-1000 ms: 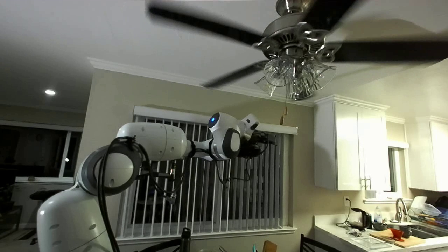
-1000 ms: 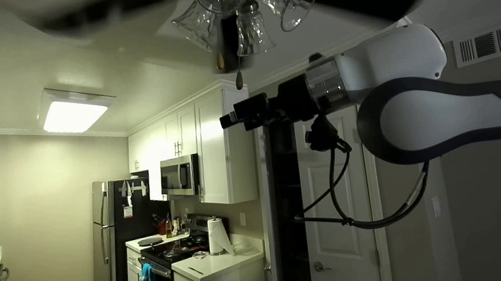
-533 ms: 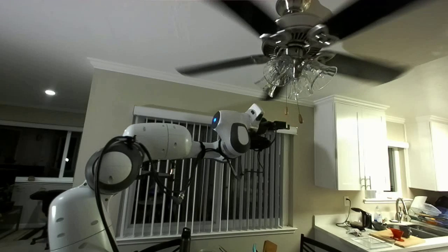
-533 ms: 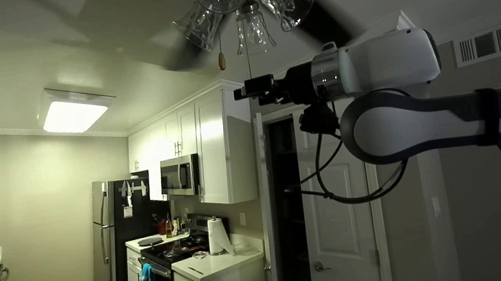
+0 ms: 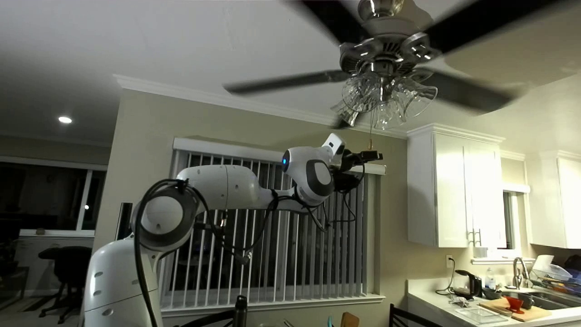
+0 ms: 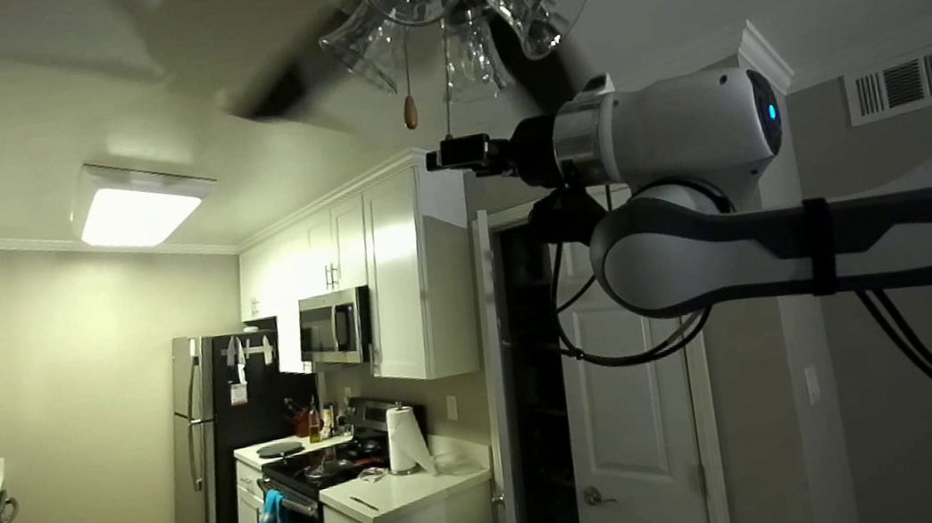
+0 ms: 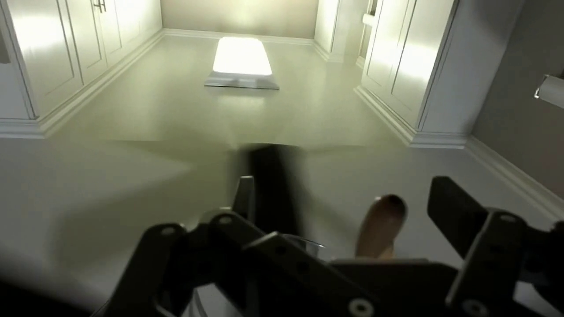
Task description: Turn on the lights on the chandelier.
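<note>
Since the earlier frame the white arm (image 5: 245,187) is reaching farther right in an exterior view, and the gripper (image 5: 373,156) is standing a little higher. Going left to right there, vertical blinds (image 5: 290,254) are hanging left of the jaws and mostly lower; the chandelier (image 5: 386,29) is spreading its dark blades (image 5: 286,81) well above the jaws, and its glass-shaded lights (image 5: 389,109), looking unlit, are clustering between the blades and the jaws; a white cabinet (image 5: 454,195) is hanging to the right, apart from the jaws. In an exterior view, a wooden pull (image 6: 410,113) is dangling higher than the jaws, just left of their tips, while a thin chain (image 6: 448,111) is running down to the jaws. In the wrist view the jaws are standing spread; a blurred blade (image 7: 273,189) is passing behind the gap, and a reddish-brown pull (image 7: 381,226) is showing between the fingers (image 7: 458,215), nearer the right-hand one. Whether it is touching either finger, I cannot tell.
</note>
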`<state>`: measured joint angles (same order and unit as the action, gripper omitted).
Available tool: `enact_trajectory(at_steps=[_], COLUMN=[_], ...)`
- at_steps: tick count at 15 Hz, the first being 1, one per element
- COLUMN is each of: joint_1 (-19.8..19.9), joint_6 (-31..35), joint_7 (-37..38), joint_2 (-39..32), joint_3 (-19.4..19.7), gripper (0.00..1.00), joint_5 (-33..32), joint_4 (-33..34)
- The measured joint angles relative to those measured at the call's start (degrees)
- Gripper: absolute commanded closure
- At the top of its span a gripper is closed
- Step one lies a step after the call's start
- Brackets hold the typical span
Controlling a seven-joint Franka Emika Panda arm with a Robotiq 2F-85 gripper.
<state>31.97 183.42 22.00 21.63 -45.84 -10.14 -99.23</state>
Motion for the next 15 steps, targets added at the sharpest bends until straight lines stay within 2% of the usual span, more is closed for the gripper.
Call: enact_trajectory(at_steps=[6,7,8,15], joint_1=[7.36,8.57,9.72,16.78], joint_6=[0.0,0.0,0.0,0.0], joint_7=[0.05,0.14,0.35,1.08], joint_2=[0.01,0.02,0.02,0.03], joint_3=[-7.09,-7.86,-8.54,-13.21], gripper=[0.0,0.25,0.26,0.73], joint_5=[0.32,0.37,0.38,0.4], joint_4=[3.73,4.39,5.01,8.32])
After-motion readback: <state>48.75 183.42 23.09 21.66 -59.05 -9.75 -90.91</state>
